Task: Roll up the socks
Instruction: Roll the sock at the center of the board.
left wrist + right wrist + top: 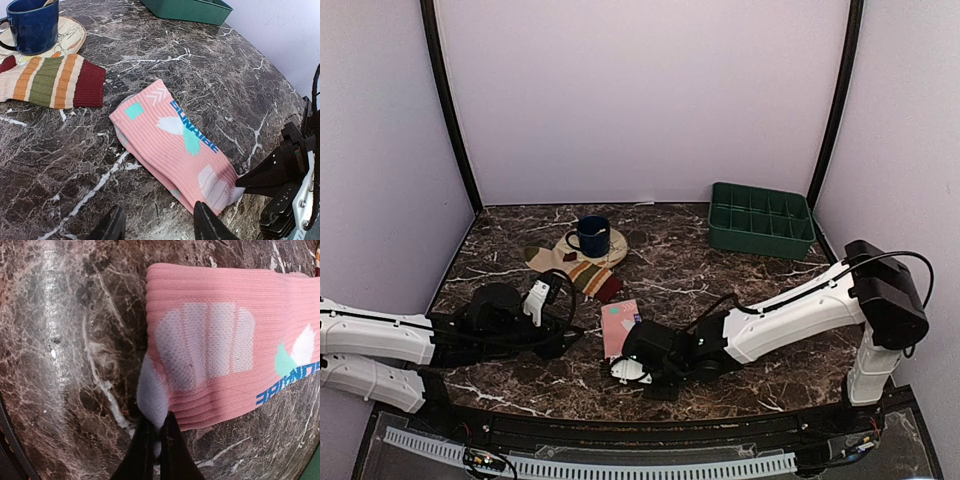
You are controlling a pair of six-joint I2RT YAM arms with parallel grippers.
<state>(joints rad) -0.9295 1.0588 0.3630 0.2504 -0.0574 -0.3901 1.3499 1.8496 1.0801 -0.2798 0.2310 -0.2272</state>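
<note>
Well, starting at the left side of the counter (720, 275), my left tool (157, 222) hangs low with its fingers spread apart and nothing between them, aimed at the pink sock from just beside it. Toward the far edge, left of the middle, a striped sock (50, 80) lies flat, with bands of orange, green and cream and a dark red cuff. Its other end lies just beside a round coaster (75, 37), and I cannot tell if it goes under. A blue mug (592, 236) stands upright on the coaster.

Near the middle of the near edge lies the pink sock (175, 145), flat and unrolled, its cuff pointing toward the far edge and its toe toward me. Teal and white patches and blue lettering face up.

My right tool (156, 450) is clenched on the pale tip of that toe, fingers pressed together low against the counter. Off in the far right corner sits a green tray (762, 220) with divided compartments, well apart from both socks.
</note>
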